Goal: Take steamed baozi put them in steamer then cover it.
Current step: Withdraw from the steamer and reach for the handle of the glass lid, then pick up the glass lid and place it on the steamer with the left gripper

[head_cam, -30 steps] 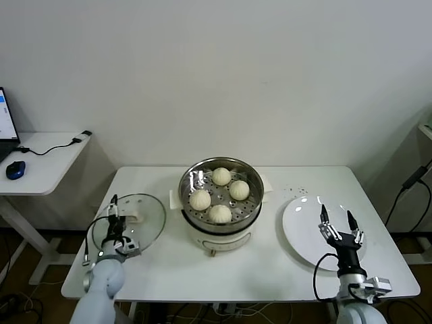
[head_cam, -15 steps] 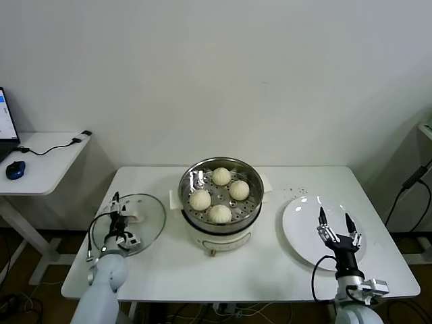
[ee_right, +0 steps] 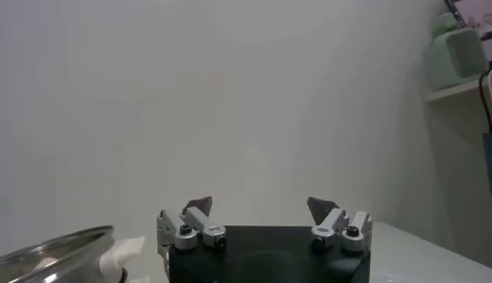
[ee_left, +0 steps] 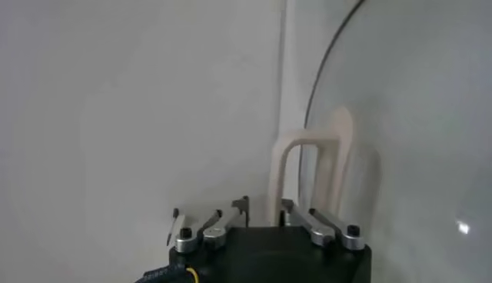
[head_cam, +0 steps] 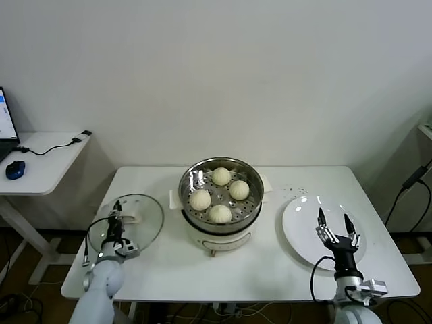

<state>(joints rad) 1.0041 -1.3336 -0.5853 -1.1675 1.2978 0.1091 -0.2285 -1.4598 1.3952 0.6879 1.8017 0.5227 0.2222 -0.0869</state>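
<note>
- Head view: I see four steamed baozi [head_cam: 220, 196] sitting in the steamer [head_cam: 221, 177] at table centre. The cover [head_cam: 128, 219] lies flat at its nine o'clock; my left gripper [head_cam: 116, 217] is at the cover's handle. The right gripper [head_cam: 334, 223], jaws spread, hovers above the white plate [head_cam: 302, 226] at three o'clock.
- Left wrist view: jaws drawn narrow at the foot of the cream handle [ee_left: 307, 165]; I cannot tell if they pinch it.
- Right wrist view: jaws wide apart, nothing between them.

A plain white wall [head_cam: 223, 74] fills the back of the room, evenly lit. Before it stands a white table [head_cam: 169, 270] with rounded corners. To the left, a separate white side desk [head_cam: 40, 162] carries a laptop's edge [head_cam: 5, 121], a blue mouse [head_cam: 15, 169] and a black cable [head_cam: 61, 145]. Dark floor [head_cam: 40, 246] shows beneath it.
</note>
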